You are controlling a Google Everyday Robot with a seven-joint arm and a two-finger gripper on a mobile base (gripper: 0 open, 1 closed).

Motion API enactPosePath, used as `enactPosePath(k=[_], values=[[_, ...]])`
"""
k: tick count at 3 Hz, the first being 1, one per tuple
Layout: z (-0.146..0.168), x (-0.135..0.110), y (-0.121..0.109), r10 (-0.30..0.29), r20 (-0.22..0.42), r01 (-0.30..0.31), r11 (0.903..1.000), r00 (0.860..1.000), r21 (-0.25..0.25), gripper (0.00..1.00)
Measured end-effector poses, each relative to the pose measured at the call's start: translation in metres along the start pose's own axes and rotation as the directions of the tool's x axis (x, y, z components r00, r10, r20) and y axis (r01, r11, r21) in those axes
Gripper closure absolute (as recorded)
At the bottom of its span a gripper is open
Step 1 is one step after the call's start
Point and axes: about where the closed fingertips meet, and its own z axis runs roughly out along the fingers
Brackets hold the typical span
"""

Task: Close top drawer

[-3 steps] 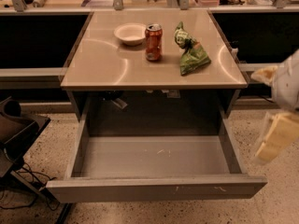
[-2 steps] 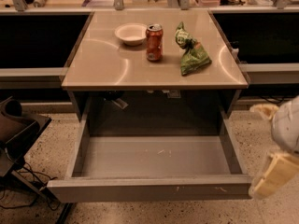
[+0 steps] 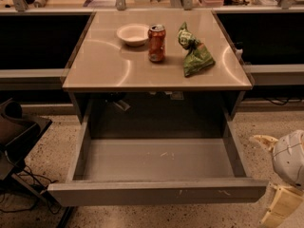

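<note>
The top drawer stands pulled far out from under the tan counter. Its flat grey front faces me, with small white scratches right of centre. The scuffed grey floor holds nothing. My gripper hangs low at the bottom right corner, just right of the drawer front's right end and apart from it. Above it is the rounded white arm housing. Part of the gripper is cut off by the picture's edge.
On the counter stand a white bowl, an orange soda can and a green chip bag. A dark chair or cart with cables stands on the speckled floor left of the drawer. Dark openings flank the counter.
My arm and gripper have dropped lower along the drawer's right side, towards the bottom right corner. The drawer has stayed open in the same place.
</note>
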Motion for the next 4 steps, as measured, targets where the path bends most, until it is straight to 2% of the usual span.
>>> enactPosePath(k=[1, 2, 3, 4], values=[[-0.020, 0.004, 0.009, 0.009, -0.011, -0.008, 0.9995, 1.000, 0.030, 0.00], [-0.041, 0.014, 0.051, 0.019, -0.014, -0.018, 0.9966, 1.000, 0.080, 0.00], [-0.037, 0.029, 0.088, 0.032, -0.031, -0.030, 0.9970, 0.999, 0.071, 0.00], [0.022, 0.043, 0.126, 0.003, -0.058, -0.007, 0.9964, 0.998, -0.085, 0.00]])
